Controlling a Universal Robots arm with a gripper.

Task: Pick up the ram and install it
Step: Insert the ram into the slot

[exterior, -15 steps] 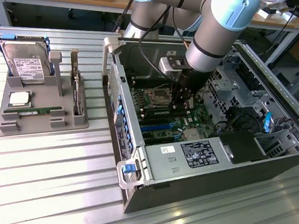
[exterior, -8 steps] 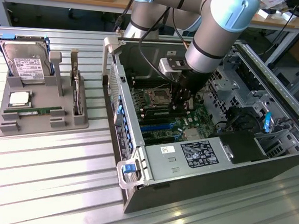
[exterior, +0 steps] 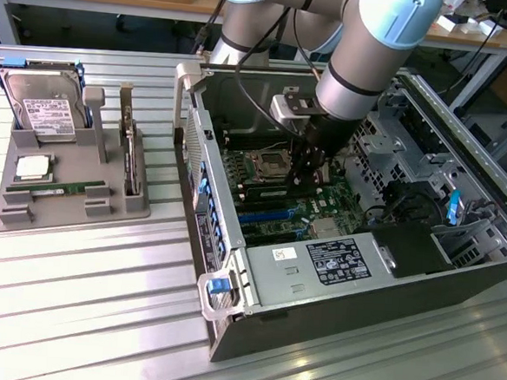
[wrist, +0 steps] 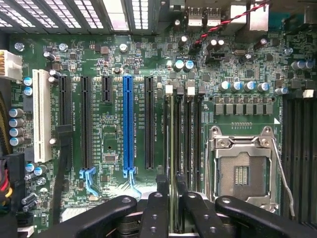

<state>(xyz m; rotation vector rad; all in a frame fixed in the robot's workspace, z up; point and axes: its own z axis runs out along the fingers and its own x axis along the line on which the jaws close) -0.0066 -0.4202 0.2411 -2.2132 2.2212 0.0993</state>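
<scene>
The ram (wrist: pixel 171 129) stands edge-on in a black memory slot of the motherboard (wrist: pixel 119 74), right beside the processor socket (wrist: pixel 242 171). My gripper (wrist: pixel 171 186) straddles the near end of the stick, one black finger on each side and a thin gap showing to either finger, so it is open. In the exterior view the gripper (exterior: pixel 311 172) reaches down into the open computer case (exterior: pixel 231 267), over the slots next to the socket (exterior: pixel 266 166). A second green stick like it (exterior: pixel 58 190) lies flat on the grey parts tray (exterior: pixel 69 216).
The tray at the exterior view's left also carries a hard drive (exterior: pixel 42 106) and a square silver processor chip (exterior: pixel 31 167). Blue and black expansion slots (wrist: pixel 128 124) lie beside the memory slots. The power supply (exterior: pixel 318 264) and drive cages (exterior: pixel 429 167) crowd the case around the arm.
</scene>
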